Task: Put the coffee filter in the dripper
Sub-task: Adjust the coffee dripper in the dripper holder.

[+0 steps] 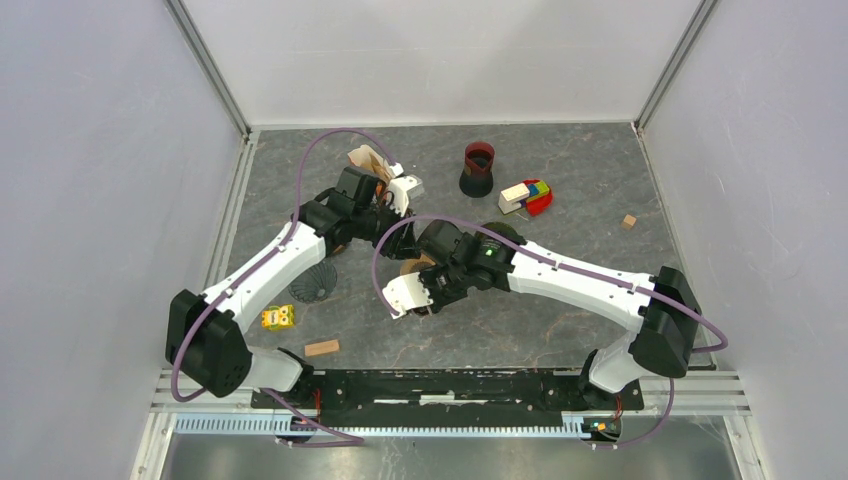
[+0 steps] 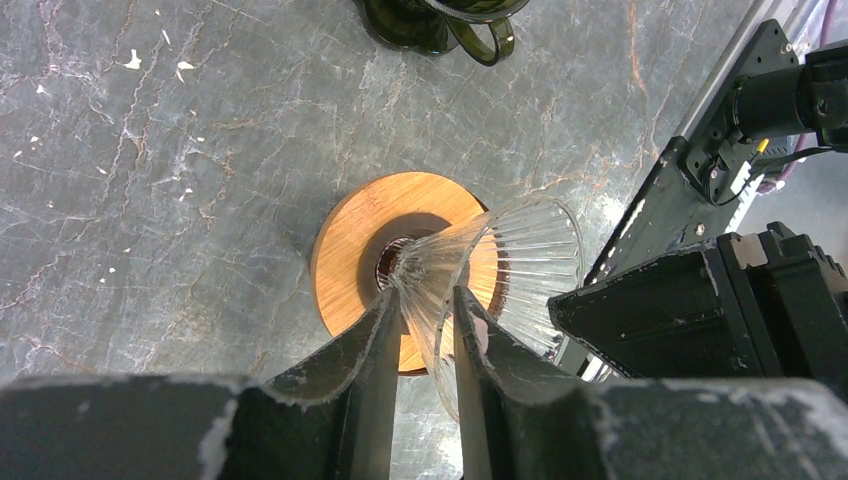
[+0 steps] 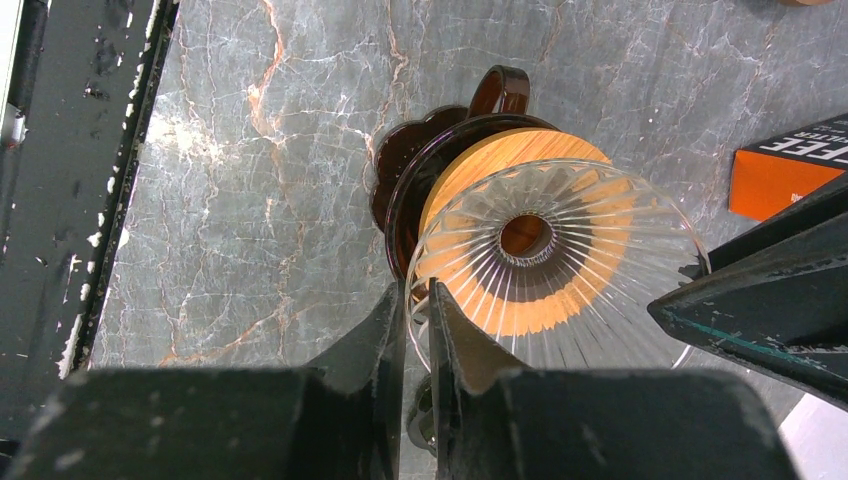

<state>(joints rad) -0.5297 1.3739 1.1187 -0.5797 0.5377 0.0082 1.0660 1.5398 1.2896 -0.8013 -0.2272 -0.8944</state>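
Note:
The dripper point(image 3: 560, 260) is a clear ribbed glass cone on a round wooden collar point(image 2: 345, 250). It hangs tilted just above the table between both arms, and shows small in the top view as the dripper point(image 1: 420, 263). My left gripper point(image 2: 425, 300) is closing on the cone's wall, one finger inside and one outside. My right gripper point(image 3: 417, 295) is shut on the glass rim. No filter lies inside the cone. Brown paper that looks like the coffee filter point(image 1: 366, 160) stands behind the left arm.
A dark glass cup with a handle point(image 3: 497, 90) sits right under the dripper. An orange box point(image 3: 790, 165) lies beside it. A dark pleated cone point(image 1: 312, 285), a yellow toy point(image 1: 278, 317), a wooden block point(image 1: 321, 348), a red-black cup point(image 1: 479, 168) and coloured blocks point(image 1: 527, 196) are spread around.

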